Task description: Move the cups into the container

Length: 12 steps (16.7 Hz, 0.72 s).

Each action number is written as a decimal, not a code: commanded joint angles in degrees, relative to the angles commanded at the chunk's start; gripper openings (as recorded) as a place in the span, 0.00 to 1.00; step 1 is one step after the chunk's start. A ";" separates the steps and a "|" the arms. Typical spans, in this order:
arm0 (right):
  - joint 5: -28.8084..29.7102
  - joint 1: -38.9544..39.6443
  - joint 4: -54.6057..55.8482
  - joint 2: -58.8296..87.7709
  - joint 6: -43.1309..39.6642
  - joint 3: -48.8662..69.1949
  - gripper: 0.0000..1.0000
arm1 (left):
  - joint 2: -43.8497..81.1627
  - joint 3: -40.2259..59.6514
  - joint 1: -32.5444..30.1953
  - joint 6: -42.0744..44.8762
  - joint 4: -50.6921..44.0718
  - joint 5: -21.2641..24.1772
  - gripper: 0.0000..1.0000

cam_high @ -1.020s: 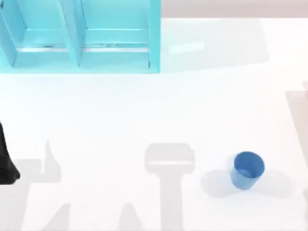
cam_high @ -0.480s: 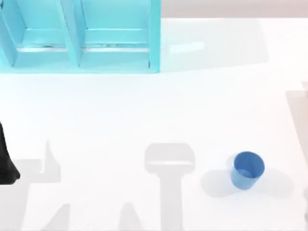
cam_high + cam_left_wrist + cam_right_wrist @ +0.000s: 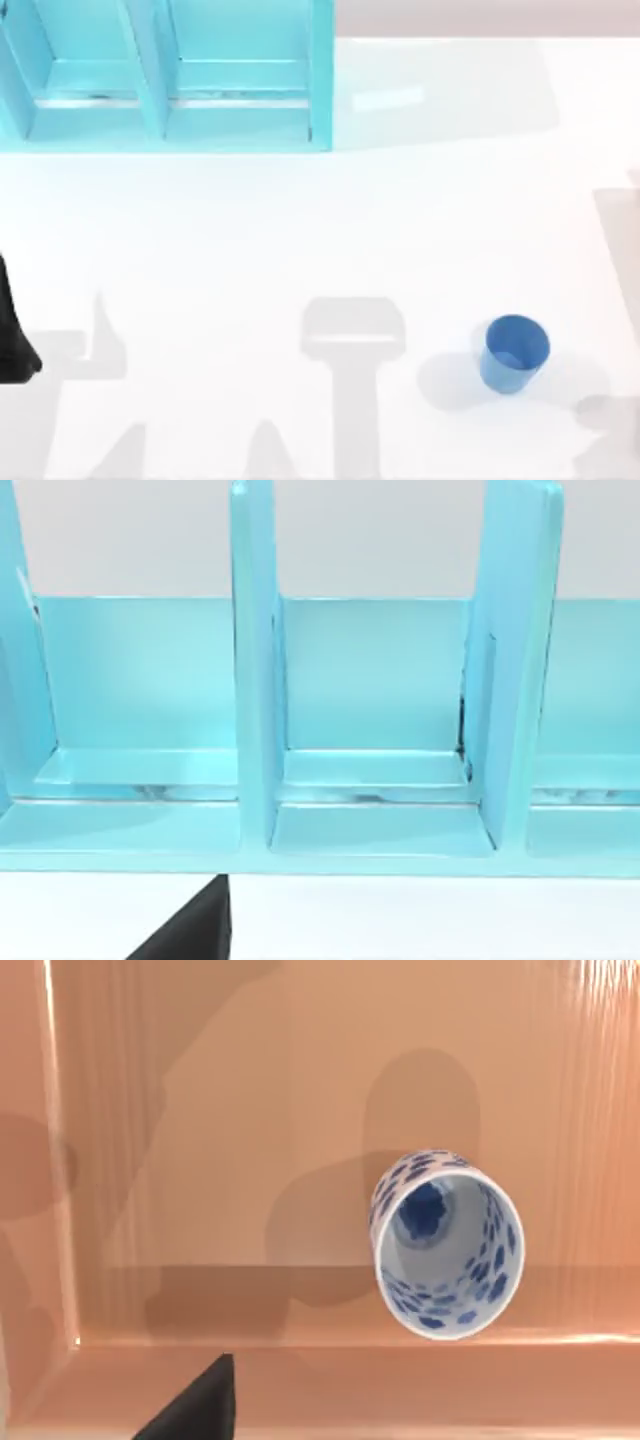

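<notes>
The plain blue tapered cup stands upright on the white table, right of centre near the front. The white cup with the dense dark-blue pattern stands inside the pinkish container, close to one of its walls, with nothing holding it. A dark piece of my right gripper shows above the container's rim. The container's pale edge lies at the table's far right. My left arm is parked at the left edge, and a dark piece of my left gripper faces the shelf.
A cyan shelf unit with upright dividers stands at the back left of the table. Open white tabletop stretches between the shelf, the blue cup and the container.
A grey shadow has slid in at the table's front right corner, just right of the blue cup. The blue cup and the left arm have not moved.
</notes>
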 joint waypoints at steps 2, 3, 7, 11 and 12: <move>-0.01 0.07 -5.00 -0.13 -0.07 5.05 1.00 | 0.00 0.00 0.00 0.00 0.00 0.00 1.00; -0.04 0.12 -6.66 -0.22 -0.08 6.73 1.00 | 0.00 0.00 0.00 0.00 0.00 0.00 1.00; -0.11 0.19 -8.23 -0.42 -0.04 8.32 1.00 | 0.00 0.00 0.00 0.00 0.00 0.00 1.00; 0.14 2.09 -8.03 0.51 1.69 8.92 1.00 | 0.00 0.00 0.00 0.00 0.00 0.00 1.00; 0.38 3.83 -7.94 1.20 3.35 9.40 1.00 | 0.00 0.00 0.00 0.00 0.00 0.00 1.00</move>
